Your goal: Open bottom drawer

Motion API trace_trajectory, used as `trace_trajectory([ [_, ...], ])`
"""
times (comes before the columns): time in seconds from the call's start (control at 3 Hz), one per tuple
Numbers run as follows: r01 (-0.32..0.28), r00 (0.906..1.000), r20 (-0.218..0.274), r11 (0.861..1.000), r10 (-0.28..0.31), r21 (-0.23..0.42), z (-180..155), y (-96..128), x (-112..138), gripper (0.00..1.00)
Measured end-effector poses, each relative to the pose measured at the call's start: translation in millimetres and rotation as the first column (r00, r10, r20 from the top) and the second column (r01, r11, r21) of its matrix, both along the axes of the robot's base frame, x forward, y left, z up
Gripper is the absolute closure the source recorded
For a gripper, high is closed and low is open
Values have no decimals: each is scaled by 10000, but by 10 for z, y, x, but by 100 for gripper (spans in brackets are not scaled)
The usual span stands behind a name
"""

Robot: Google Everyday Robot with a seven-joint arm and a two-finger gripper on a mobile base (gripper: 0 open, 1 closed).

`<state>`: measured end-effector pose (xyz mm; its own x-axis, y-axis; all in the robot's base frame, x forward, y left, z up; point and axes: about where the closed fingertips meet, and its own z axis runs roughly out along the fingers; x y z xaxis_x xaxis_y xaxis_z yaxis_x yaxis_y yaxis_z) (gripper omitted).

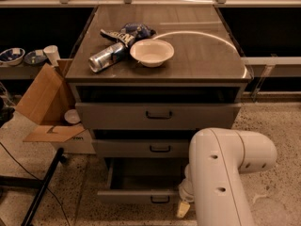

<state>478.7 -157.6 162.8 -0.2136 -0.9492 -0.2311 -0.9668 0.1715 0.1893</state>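
Observation:
The bottom drawer (pixel 141 196) is the lowest and narrowest grey front of the cabinet, with a small black bar handle (pixel 160 200). It stands pulled out, and its plain grey inside shows behind the front panel. My gripper (pixel 183 209) is low at the drawer's right front corner, just right of the handle. It is mostly hidden behind my white arm (pixel 225 173), and only a pale tip shows. The mid-sized drawer (pixel 141 148) and the tallest top drawer (pixel 157 115) sit above.
On the cabinet top (pixel 202 55) lie a white bowl (pixel 151 52), a tipped can (pixel 107 57) and a crumpled wrapper (pixel 131 31). An open cardboard box (pixel 44 102) stands at the left, with a black stand leg (pixel 40 192) on the floor below it.

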Motion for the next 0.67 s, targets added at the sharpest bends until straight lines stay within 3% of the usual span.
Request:
trace_trajectory([
  [0.33,71,9998,-200,10000,-70,35,-49,-66,-158,50],
  [0.67,70,9998,-200,10000,-70,35,-46,-64,-154,74],
])
